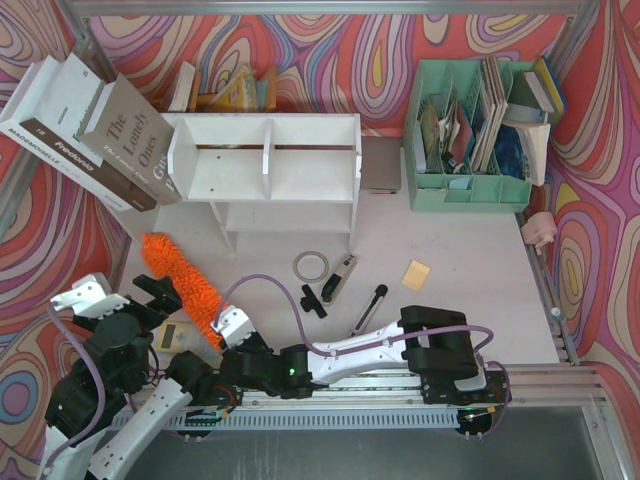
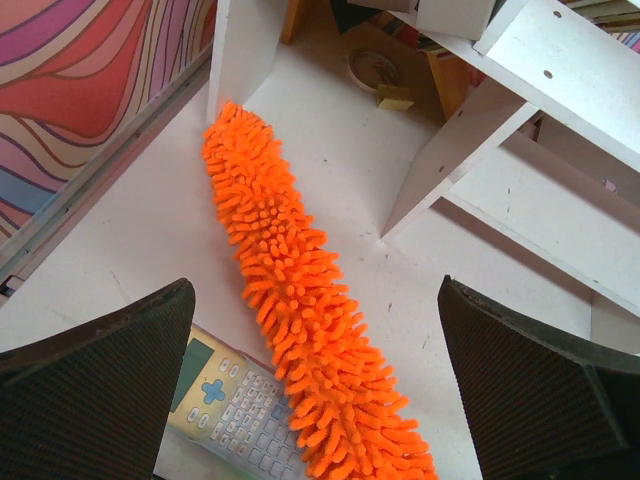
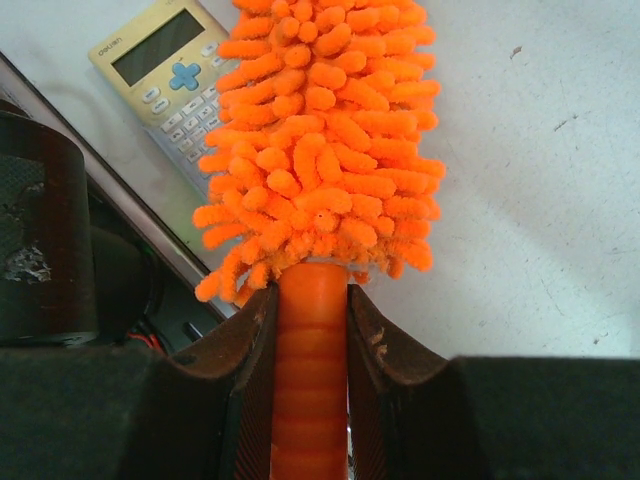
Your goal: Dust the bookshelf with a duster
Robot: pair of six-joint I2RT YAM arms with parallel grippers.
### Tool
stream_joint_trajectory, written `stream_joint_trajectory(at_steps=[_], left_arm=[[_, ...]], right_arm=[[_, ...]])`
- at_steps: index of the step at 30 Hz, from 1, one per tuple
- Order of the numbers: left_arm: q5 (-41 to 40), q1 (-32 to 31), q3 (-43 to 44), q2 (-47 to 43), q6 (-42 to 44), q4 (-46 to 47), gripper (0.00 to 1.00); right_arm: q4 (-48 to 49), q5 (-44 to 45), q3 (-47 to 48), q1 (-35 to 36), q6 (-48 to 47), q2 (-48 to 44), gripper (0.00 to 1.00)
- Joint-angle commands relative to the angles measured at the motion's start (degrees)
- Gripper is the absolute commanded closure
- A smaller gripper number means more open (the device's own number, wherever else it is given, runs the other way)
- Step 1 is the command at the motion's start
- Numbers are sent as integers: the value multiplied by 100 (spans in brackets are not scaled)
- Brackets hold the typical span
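Top external view: at the far left, the left gripper [image 1: 152, 290] hovers with its jaws spread wide, holding nothing. Just to its right the duster [image 1: 183, 278] slopes down toward the table [image 1: 450, 240] from its raised handle, its fluffy head slanting up and to the left and overlapping the edge of a calculator [image 1: 172, 336]. The right gripper [image 1: 225, 332] is clamped on the orange handle at the duster's near end. Behind stands the white bookshelf [image 1: 265, 160], its left side panel just beside the duster's far tip.
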Motion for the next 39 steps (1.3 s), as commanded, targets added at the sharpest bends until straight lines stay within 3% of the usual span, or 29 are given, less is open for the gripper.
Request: stream_joint_trajectory(at_steps=[1,12,25,39], left_arm=[[-99,-24,-95,-108,44,47,2],[-104,-24,-91,-58,33,32,2],[-120,-24,-94,-71,21,31,2],[-132,-24,-94,-57,2,18,2]], right_arm=[[383,0,334,11,-215,-184,100],[1004,434,48,8,-620,-1140,100],[-299,-310,279,-198,295,-66,100],[355,271,757,-270,-565,-566,100]])
